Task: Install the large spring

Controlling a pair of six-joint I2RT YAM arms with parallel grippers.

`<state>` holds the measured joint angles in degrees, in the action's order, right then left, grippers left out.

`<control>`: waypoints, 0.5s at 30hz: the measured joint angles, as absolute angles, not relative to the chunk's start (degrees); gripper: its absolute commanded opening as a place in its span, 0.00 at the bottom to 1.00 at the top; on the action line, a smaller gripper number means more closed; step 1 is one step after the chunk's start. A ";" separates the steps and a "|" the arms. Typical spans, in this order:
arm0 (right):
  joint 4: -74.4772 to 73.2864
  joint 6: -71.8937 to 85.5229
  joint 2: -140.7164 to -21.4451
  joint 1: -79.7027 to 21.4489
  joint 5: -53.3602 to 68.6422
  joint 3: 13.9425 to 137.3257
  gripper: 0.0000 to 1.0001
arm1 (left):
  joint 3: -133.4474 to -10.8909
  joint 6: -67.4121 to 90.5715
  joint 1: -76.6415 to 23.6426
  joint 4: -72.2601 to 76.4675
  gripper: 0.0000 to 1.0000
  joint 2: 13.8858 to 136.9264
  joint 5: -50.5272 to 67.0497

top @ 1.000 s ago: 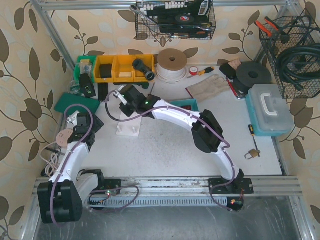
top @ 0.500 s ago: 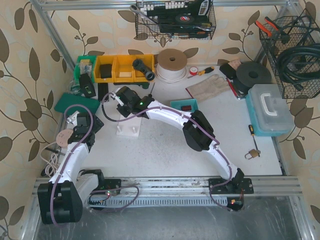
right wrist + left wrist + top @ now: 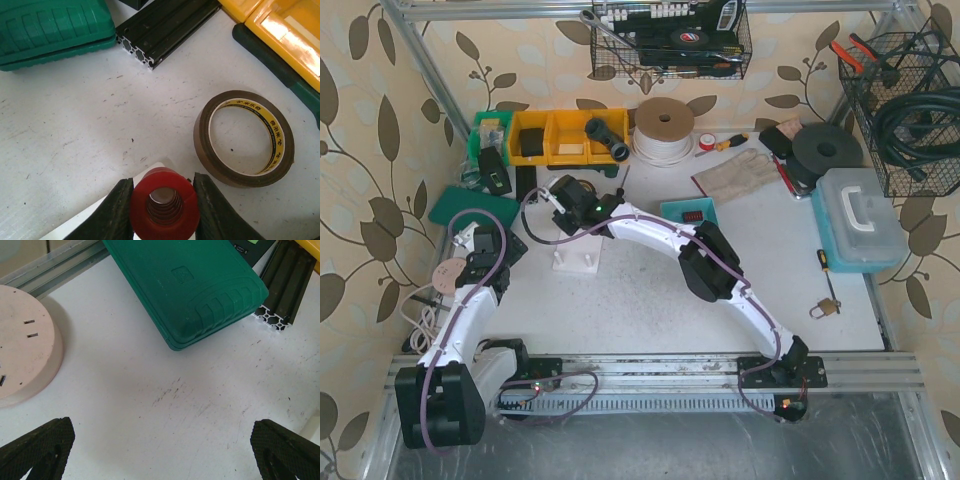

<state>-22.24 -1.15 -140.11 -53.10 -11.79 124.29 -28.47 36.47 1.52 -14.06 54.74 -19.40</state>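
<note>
The right gripper [image 3: 162, 181] is clenched on the red large spring [image 3: 165, 212], holding it upright over the far corner of a white fixture [image 3: 575, 262]. It is hemmed in: a tape roll [image 3: 243, 137] sits just to its right, with a black rail [image 3: 165, 30], a green case [image 3: 50, 30] and yellow bins [image 3: 280, 35] beyond. Bare tabletop [image 3: 75, 125] lies between the spring and the case. The left gripper [image 3: 160, 450] hangs spread wide over bare table, with a pink disc [image 3: 20, 345] to its left. Since a second ago the right elbow has swung left, uncovering the teal tray [image 3: 690, 212]. The left arm has not moved.
</note>
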 measured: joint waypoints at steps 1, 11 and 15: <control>-22.35 -1.13 -140.27 -53.10 -11.84 124.29 0.00 | -28.47 36.47 1.52 -14.06 0.98 54.74 -19.40; -22.72 -0.56 -140.62 -52.95 -11.60 124.55 0.38 | -28.47 36.47 1.52 -14.06 0.98 54.74 -19.40; -23.11 0.01 -140.68 -52.73 -11.49 125.08 0.41 | -28.47 36.47 1.52 -14.06 0.98 54.74 -19.40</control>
<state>-23.11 0.01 -140.68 -52.73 -11.49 125.08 -28.47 36.47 1.52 -14.06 54.74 -19.40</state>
